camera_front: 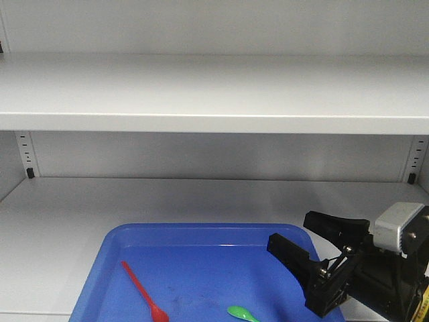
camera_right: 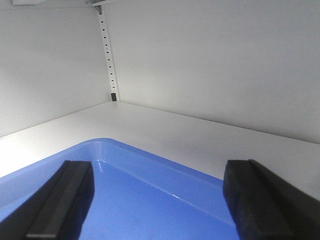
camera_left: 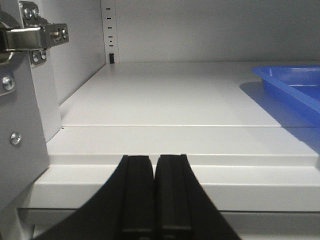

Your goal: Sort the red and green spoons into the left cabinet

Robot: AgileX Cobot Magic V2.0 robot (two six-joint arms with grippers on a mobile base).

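A red spoon (camera_front: 143, 290) lies slanted in the blue tray (camera_front: 201, 235), bowl toward the front. A green spoon (camera_front: 241, 313) lies right of it at the tray's front edge, partly cut off. The tray sits on the lower shelf of the pale grey cabinet (camera_front: 214, 94). My right gripper (camera_front: 310, 243) hovers open over the tray's right side, nothing between its fingers; the right wrist view shows the tray's far corner (camera_right: 107, 145) between them. My left gripper (camera_left: 155, 162) is shut and empty at the shelf's front edge (camera_left: 160, 170), left of the tray (camera_left: 295, 85).
An upper shelf (camera_front: 214, 121) overhangs the lower one. Perforated strips with black clips (camera_front: 29, 172) stand at the back corners. A metal door hinge (camera_left: 35, 37) and the cabinet's side wall are close on the left of my left gripper.
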